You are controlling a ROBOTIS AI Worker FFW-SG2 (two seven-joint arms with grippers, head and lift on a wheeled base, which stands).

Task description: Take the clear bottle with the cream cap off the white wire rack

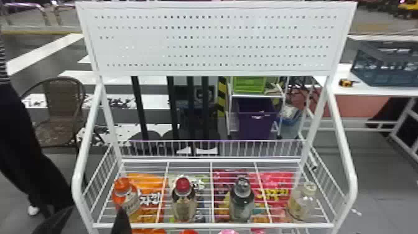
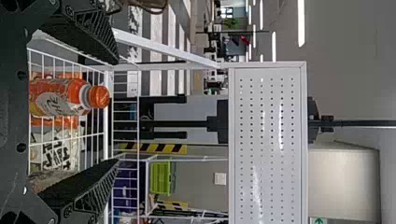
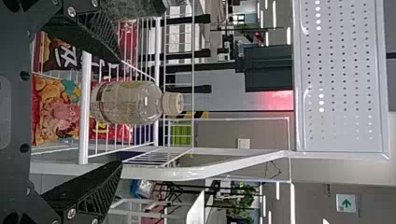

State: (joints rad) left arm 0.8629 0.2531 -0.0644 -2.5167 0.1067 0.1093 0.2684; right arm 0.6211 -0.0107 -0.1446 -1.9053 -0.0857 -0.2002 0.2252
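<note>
1. White wire rack [image 1: 346, 168], top shelf: four bottles upright in a row. From the robot's left: orange bottle [image 1: 122, 190], red-capped bottle [image 1: 183, 207], dark bottle [image 1: 242, 203], then the clear bottle with the cream cap [image 1: 300, 205] at the right end.
2. In the way: front rail [image 1: 214, 225] crosses low in front of the clear bottle. Side wires [image 1: 326, 185] rise on its right. Dark bottle is its nearest neighbour, with a gap between (some room there).
3. Around: snack bags [image 1: 276, 186] under the shelf wires, perforated panel [image 1: 217, 42] up top. Behind the rack: chair [image 1: 62, 101], purple bin [image 1: 255, 124], green crate [image 1: 248, 84]. Off to the right, grey-blue crate [image 1: 385, 68] on a table [image 1: 336, 88].
4. Labels: dark lettering on the orange bottle's pale label, bold lettering on the bags. Clear bottle has a see-through label low on its body, print too small to tell. Green arrow sign [image 3: 346, 203] on the far wall.
5. Right claw [image 3: 121, 112]: open, gripping nothing. Clear bottle shows in the gap between its fingers, one finger to each side. Can't tell the depth.
6. Left claw [image 1: 95, 209]: open, at the rack's front left corner near the orange bottle, well apart from the clear one.
</note>
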